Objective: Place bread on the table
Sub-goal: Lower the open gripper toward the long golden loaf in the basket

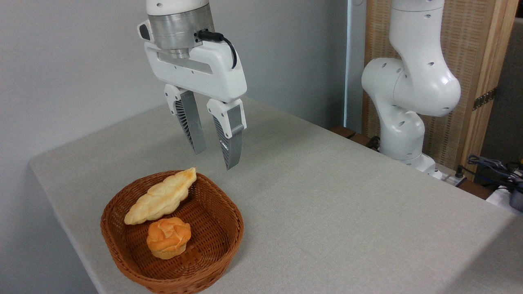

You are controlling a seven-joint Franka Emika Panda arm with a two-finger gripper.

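The bread (pixel 162 197), a pale golden braided loaf with tapered ends, is seen lying in a brown wicker basket (pixel 220 241) and has not been set on the table (pixel 327 196). It is propped along the basket's far-left wall, with one tip raised over the back rim and the other tip lower, toward the left rim. Just in front of it, on the basket's floor, a small round orange bun (pixel 168 237) is placed; whether the two are touching cannot be told. The basket is positioned near the table's front-left edge, on the grey-beige cloth-like top. The gripper (pixel 215 159) is held in the air above the table, behind and slightly to the right of the basket, with nothing between its two ribbed grey fingers (pixel 192 122). The fingers are spread apart and point downward, tilted a little, and no contact is made with the bread, the basket or the tabletop. A black cable (pixel 222 41) is plugged into the side of the metal wrist section above the white gripper body. At the far-right edge of the table, the white base and lower joints of the arm (pixel 408 94) are mounted, in front of a wooden-framed panel (pixel 482 61). Further right, beyond the table's edge, a tangle of cables (pixel 492 167) can be made out. A plain light wall (pixel 61 61) is seen behind the table's left and back edges.
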